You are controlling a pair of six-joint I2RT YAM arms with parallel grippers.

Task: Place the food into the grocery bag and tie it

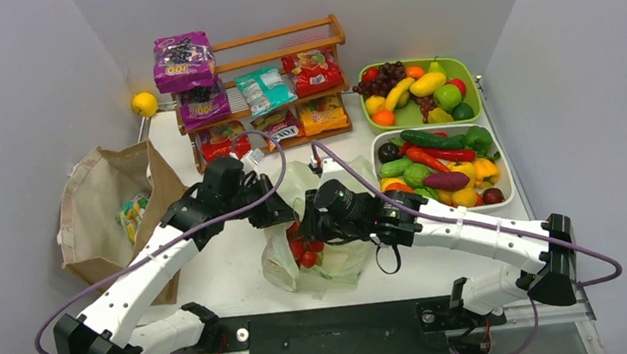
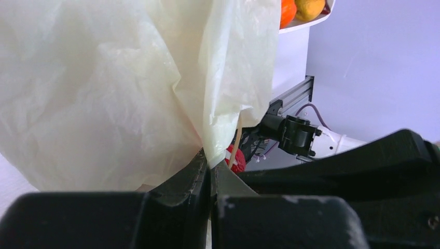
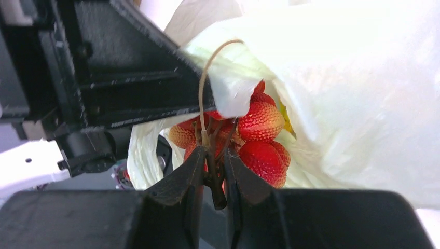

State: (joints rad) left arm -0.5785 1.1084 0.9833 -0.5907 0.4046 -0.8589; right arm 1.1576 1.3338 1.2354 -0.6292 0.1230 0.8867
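Note:
The pale green grocery bag (image 1: 340,261) lies crumpled at the table's middle with red fruit showing at its open mouth. My left gripper (image 1: 283,213) is shut on a fold of the bag's edge (image 2: 228,124); in the left wrist view (image 2: 211,165) the plastic is pinched between the fingertips. My right gripper (image 1: 308,228) is shut on the brown stem of a bunch of red bumpy toy fruit (image 3: 262,122). In the right wrist view (image 3: 214,154) the bunch hangs at the bag's mouth, with bag plastic (image 3: 353,104) behind and draped over its top.
A brown paper bag (image 1: 100,206) stands at the left. A wooden rack (image 1: 279,37) of snack packets is at the back. A green tray (image 1: 460,62) of fruit and a white tray (image 1: 508,180) of vegetables are at the right. A yellow ball (image 1: 144,104) is at back left.

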